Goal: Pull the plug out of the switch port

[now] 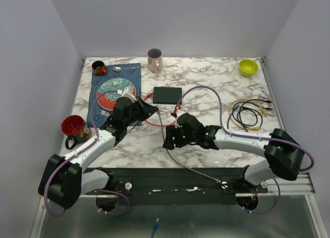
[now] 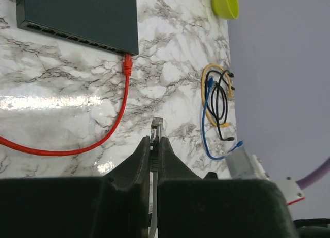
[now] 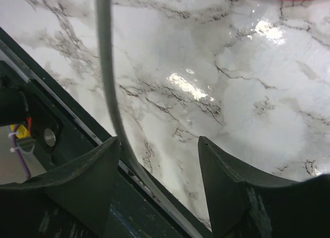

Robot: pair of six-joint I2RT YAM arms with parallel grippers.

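Left wrist view: left fingers (image 2: 138, 163) pinch shut on the soft grey cable (image 2: 153, 212) behind its small hard plug (image 2: 157, 126), well apart from the switch (image 2: 77, 14) where a red plug (image 2: 127, 66) sits; right fingers (image 3: 90, 173) stand apart.

We count two grippers, the left gripper (image 2: 155, 141) and the right gripper (image 3: 159, 142); one switch (image 1: 168, 95); three drinking vessels, namely a pink mug (image 1: 154, 59), a red mug (image 1: 73, 126) and a dark cup (image 1: 99, 68); one green bowl (image 1: 248, 67); one plate (image 1: 114, 89) on one blue mat (image 1: 135, 75); two single cables, a red cable (image 2: 121, 109) and a grey cable (image 3: 105, 68); one heap of coiled cables (image 1: 248, 113), in which we make out three colours, yellow, blue and black, though we cannot tell how many strands of each.
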